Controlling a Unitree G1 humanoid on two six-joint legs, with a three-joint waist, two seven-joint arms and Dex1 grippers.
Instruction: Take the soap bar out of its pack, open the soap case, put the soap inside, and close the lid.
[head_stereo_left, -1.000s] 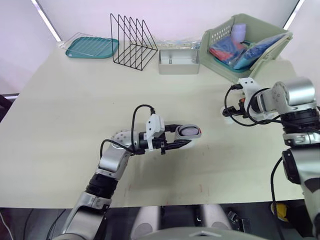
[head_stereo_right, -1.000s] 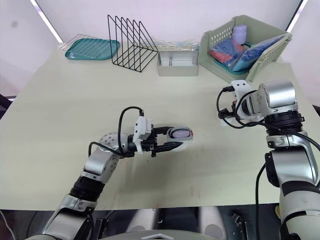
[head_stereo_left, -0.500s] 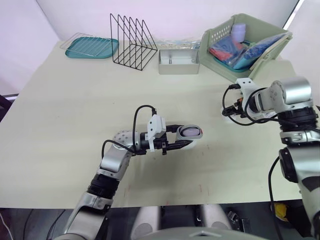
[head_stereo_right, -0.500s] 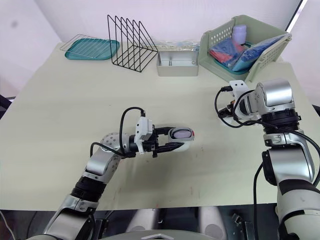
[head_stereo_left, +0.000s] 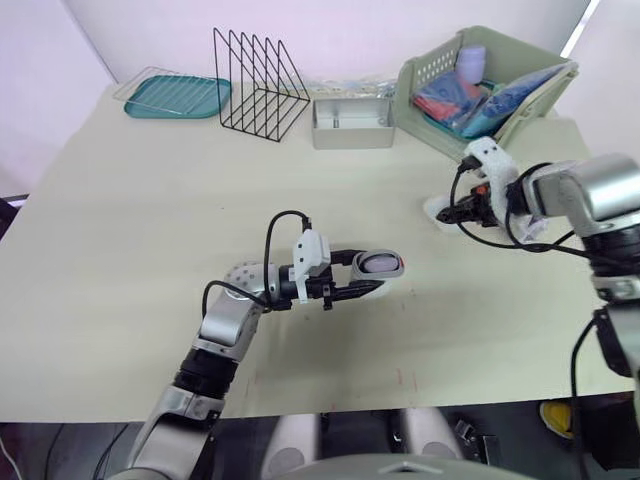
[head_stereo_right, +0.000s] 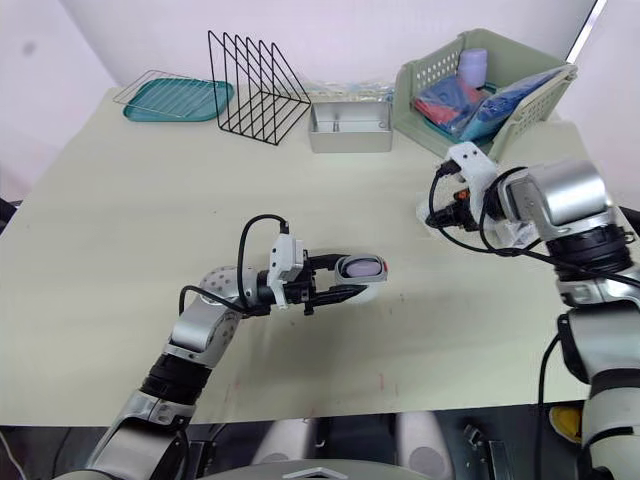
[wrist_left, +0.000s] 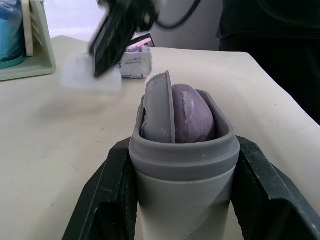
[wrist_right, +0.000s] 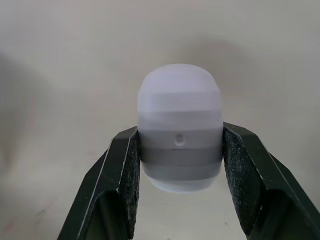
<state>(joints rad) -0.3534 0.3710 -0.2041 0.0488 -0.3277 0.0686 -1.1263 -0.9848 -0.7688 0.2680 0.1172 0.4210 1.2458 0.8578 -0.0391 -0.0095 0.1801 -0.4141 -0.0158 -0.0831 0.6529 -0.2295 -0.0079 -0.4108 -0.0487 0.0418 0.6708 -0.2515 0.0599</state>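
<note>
Sharing the pale table, left gripper pinches soap case, right gripper pinches lid.

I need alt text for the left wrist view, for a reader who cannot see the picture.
The left claw grips an open grey soap case with the purple soap inside it. Behind, on the pale table, lies the white soap pack, and the right claw holds a translucent lid.

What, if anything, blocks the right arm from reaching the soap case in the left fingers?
Probably nothing, so yes. Only bare table lies between the right fingers, shut on the lid, and the soap case in the left fingers. The soap sits inside, uncovered.
</note>
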